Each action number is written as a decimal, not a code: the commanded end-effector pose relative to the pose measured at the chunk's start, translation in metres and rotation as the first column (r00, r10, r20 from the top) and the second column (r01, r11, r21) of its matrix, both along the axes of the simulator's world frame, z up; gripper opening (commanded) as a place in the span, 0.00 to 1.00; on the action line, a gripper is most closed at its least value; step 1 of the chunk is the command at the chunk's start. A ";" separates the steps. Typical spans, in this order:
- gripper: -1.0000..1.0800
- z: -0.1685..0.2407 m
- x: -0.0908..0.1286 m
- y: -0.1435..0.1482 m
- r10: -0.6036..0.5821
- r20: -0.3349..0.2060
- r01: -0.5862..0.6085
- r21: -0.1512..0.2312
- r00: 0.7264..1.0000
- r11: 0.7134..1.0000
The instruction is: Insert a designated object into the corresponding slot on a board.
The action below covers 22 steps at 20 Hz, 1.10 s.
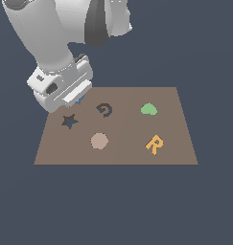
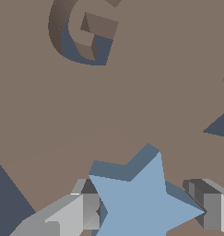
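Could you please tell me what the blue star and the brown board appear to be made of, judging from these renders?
The blue star, sitting between the fingers, looks like matte plastic or painted wood: flat, even colour, crisp thick edges, no gloss. The board looks like a matte brown slab, perhaps wood or fibreboard: uniform colour without grain, and its G-shaped cutout shows real thickness. As simulator renders, neither is certain.

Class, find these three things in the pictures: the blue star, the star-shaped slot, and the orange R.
blue star (image 2: pixel 141 207), wrist view, middle of its top face.
star-shaped slot (image 1: pixel 69 121), exterior view, dark centre of the cutout.
orange R (image 1: pixel 154 144), exterior view, on the letter's body.
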<state>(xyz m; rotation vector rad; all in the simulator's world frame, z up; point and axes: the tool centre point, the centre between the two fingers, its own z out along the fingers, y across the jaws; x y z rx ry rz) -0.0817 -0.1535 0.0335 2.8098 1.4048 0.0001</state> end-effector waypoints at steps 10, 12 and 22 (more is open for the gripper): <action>0.00 0.000 0.005 0.004 -0.102 0.000 0.102 0.000 0.995 0.995; 0.00 0.001 0.006 0.005 -0.139 0.000 0.139 0.000 0.990 0.990; 0.00 0.002 0.021 0.012 -0.404 0.000 0.404 -0.001 0.915 0.915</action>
